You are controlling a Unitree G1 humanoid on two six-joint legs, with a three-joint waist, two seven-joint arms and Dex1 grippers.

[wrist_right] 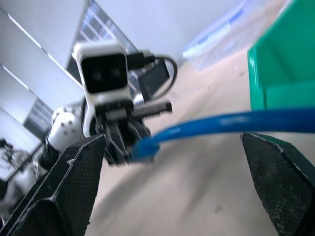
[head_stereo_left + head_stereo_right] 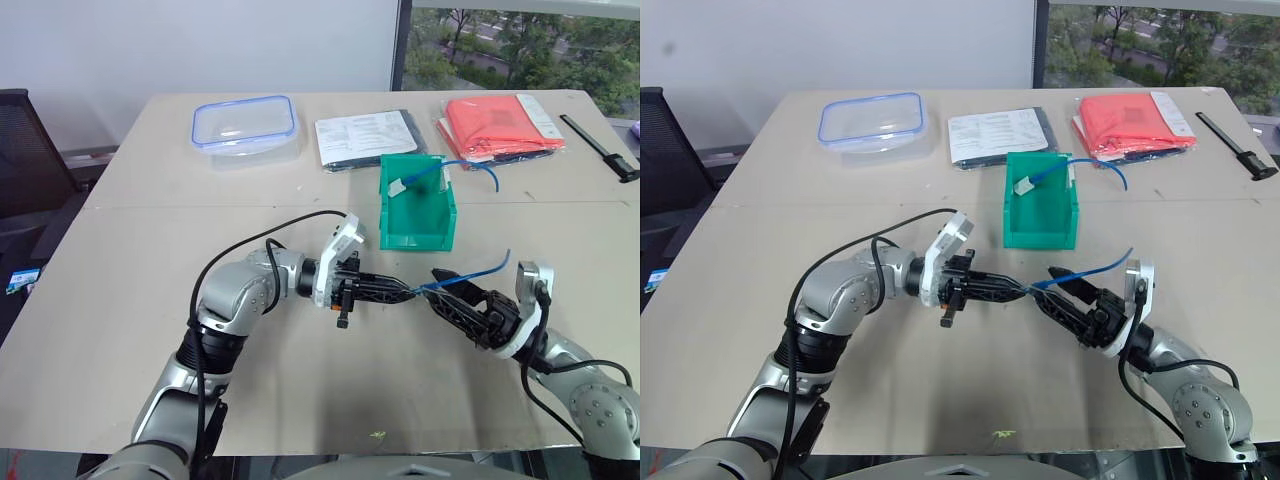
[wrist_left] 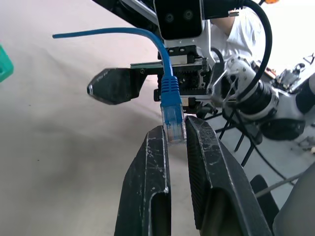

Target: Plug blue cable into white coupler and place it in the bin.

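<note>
Midair, left tool (image 3: 176, 132) pinches blue cable (image 3: 171, 96) plug.

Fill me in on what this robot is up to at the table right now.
The left end effector is shut on the clear plug of a blue cable, held above the table. The right end effector stands open around the same cable, not gripping it. Behind them, the green bin already holds a white coupler with another blue cable trailing over its rim.

Bare table (image 2: 150, 330) lies open at six o'clock of my left claw (image 2: 405, 291); my right claw (image 2: 445, 293) blocks three o'clock, the bin (image 2: 417, 225) twelve.
</note>
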